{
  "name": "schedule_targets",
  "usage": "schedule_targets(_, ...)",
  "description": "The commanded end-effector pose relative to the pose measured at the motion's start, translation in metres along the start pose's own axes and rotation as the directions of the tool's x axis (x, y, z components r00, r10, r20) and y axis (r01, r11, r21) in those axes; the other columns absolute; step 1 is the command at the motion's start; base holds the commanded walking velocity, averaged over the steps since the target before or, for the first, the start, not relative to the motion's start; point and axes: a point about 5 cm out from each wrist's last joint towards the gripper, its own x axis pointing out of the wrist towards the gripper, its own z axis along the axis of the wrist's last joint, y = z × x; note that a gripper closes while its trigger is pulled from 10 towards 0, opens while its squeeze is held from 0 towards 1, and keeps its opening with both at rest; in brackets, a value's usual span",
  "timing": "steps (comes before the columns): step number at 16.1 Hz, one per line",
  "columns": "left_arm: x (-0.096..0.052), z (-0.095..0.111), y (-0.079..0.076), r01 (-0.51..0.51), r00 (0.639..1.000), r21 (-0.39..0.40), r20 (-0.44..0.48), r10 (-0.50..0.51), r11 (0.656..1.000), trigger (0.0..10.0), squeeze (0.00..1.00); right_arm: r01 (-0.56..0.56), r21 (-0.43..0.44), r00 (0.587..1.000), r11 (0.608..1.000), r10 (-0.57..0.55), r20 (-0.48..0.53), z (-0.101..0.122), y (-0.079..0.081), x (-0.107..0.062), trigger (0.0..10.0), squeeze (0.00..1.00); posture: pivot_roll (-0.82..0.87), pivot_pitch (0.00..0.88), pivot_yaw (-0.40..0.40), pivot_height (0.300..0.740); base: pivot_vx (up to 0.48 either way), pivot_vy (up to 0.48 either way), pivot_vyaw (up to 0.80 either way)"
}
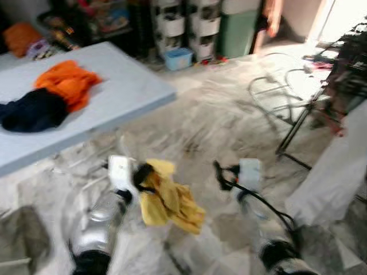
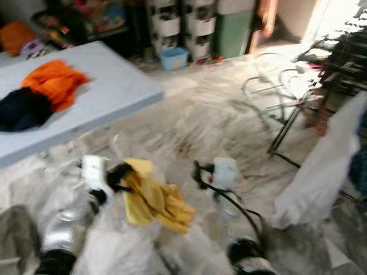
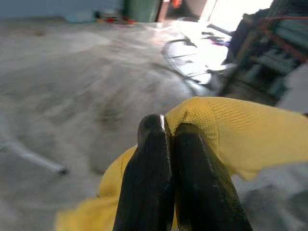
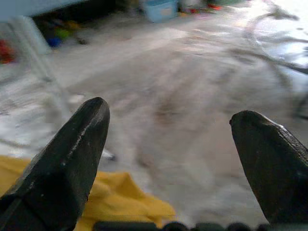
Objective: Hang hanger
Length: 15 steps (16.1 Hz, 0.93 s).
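Both arms reach over the floor beside the bench: left gripper clenched on a yellow garment, right gripper spread empty, the drying rack well ahead, so hanging seemingly remains undone.

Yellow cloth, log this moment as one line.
left gripper: shut on yellow cloth | right gripper: open, empty | drying rack: ahead right

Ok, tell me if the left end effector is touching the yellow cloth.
Touching. The left wrist view shows the left end effector closed on a fold of the yellow cloth.
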Motion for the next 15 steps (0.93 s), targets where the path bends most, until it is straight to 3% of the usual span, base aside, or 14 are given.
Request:
schedule_targets(1,-0.003,0.007,0.01,-0.02,1.0,0.027,0.025,0.019,0.999,10.0,0.0,-0.02,0.002,0.999,1.0,0.02,0.037,0.009,0.008,0.004,10.0,0.0,-0.06,0.0,0.01,0.74,0.315,0.352,0.0)
schedule_targets(3,-0.004,-0.001,0.007,-0.017,1.0,0.012,0.014,0.017,1.0,10.0,0.0,-0.041,-0.048,0.998,0.998,0.043,0.044,0.011,0.01,0.004,10.0,0.0,-0.06,0.0,0.0,0.74,0.276,0.394,0.0)
schedule_targets(11,-0.004,-0.011,0.002,-0.014,1.0,0.002,-0.009,0.014,1.0,10.0,0.0,-0.052,-0.055,0.998,0.997,0.054,0.032,0.007,0.012,0.002,10.0,0.0,-0.06,0.0,-0.012,0.74,0.267,0.4,0.0)
schedule_targets(13,-0.002,-0.012,0.002,-0.018,1.0,0.016,-0.025,0.018,1.0,10.0,0.0,-0.054,-0.047,0.998,0.997,0.055,0.024,0.007,0.016,0.004,10.0,0.0,-0.06,0.0,-0.008,0.74,0.0,0.0,0.0)
schedule_targets(15,0.001,-0.018,0.001,-0.023,0.998,-0.019,-0.053,0.022,1.0,10.0,0.0,-0.092,-0.032,0.996,0.995,0.092,0.01,0.006,0.031,0.007,10.0,0.0,-0.08,0.0,0.0,0.74,0.0,0.0,0.0)
